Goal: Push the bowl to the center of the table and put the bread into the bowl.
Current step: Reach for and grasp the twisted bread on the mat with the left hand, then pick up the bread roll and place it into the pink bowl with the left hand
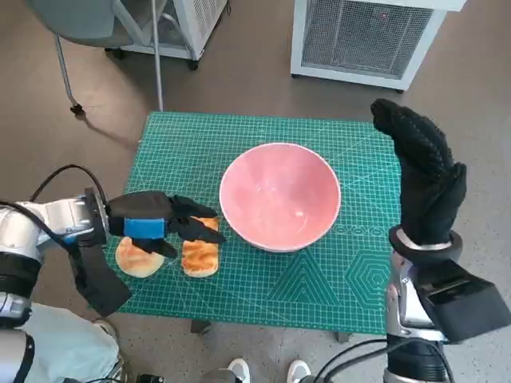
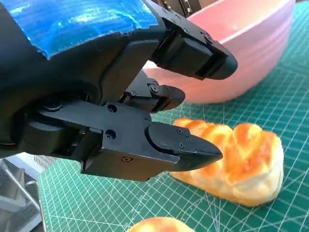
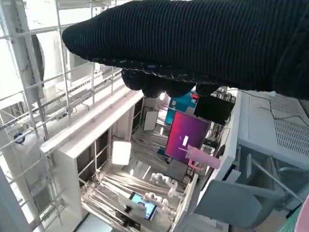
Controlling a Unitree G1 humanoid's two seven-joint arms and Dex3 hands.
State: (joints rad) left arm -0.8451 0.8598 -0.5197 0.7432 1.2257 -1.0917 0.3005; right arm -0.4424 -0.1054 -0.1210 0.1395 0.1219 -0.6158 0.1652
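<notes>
While we hover over the bread: our left hand (image 1: 164, 222), black with blue tape on its back, sits above the near-left part of the green cutting mat (image 1: 335, 275).
Left fingers: we have them spread apart over the long golden bread roll (image 1: 200, 254); the left wrist view shows a gap between the fingers (image 2: 183, 150) and the crust, so we hold nothing.
Right hand: our gloved right hand (image 1: 423, 179) is raised upright beside the mat's right edge, fingers extended and together, gripping nothing and touching nothing.
Bowl: we see the wide pink bowl (image 1: 279, 195) upright near the middle of the mat, just right of the long roll and seemingly not touching it.
Second bread: we see a round bun (image 1: 137, 259) left of the long roll, partly under our left hand.
Stage, as we judge it: the bowl looks placed; the bread is not yet grasped.
Risk one: we could squash or pinch off the soft roll by closing too hard.
Risk two: we could knock the bowl off centre, since the fingers reach close to its wall.
Risk three: we could drag the bun along, as it lies just beside the roll.
</notes>
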